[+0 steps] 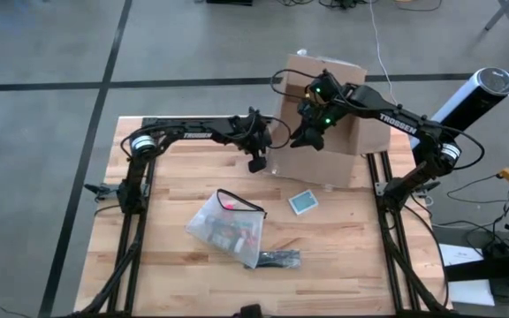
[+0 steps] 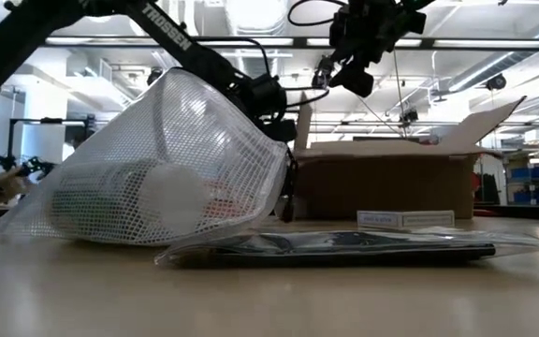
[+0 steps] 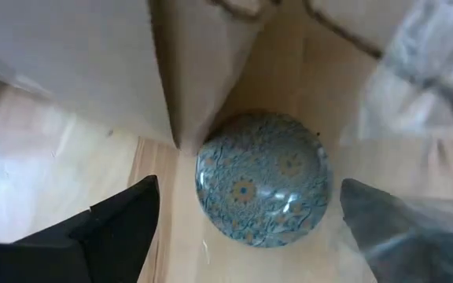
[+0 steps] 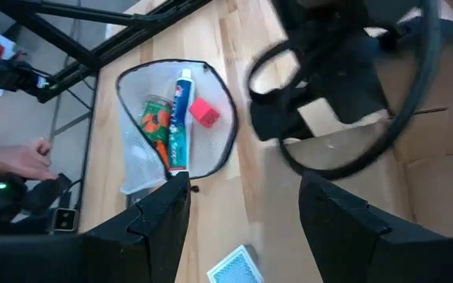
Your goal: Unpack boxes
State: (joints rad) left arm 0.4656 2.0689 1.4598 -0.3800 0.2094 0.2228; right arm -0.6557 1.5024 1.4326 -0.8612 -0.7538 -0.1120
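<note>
The brown cardboard box [image 1: 325, 124] stands at the table's far edge with its flaps open, and shows in the low view too [image 2: 386, 183]. My left gripper [image 1: 257, 162] is low at the box's left near corner. In the left wrist view it [image 3: 248, 189] is open, one finger on each side of a round blue patterned dome [image 3: 262, 181] that lies against the box's corner edge [image 3: 175, 94]; neither finger touches it. My right gripper [image 1: 306, 137] hangs open above the box with nothing between its fingers [image 4: 242, 181].
A white mesh pouch [image 1: 226, 225] with a toothpaste tube, a jar and a red item lies mid-table. A small blue patterned card [image 1: 303, 201] pack lies near the box's front. A flat clear bag with a dark item [image 1: 279, 258] lies toward the near edge.
</note>
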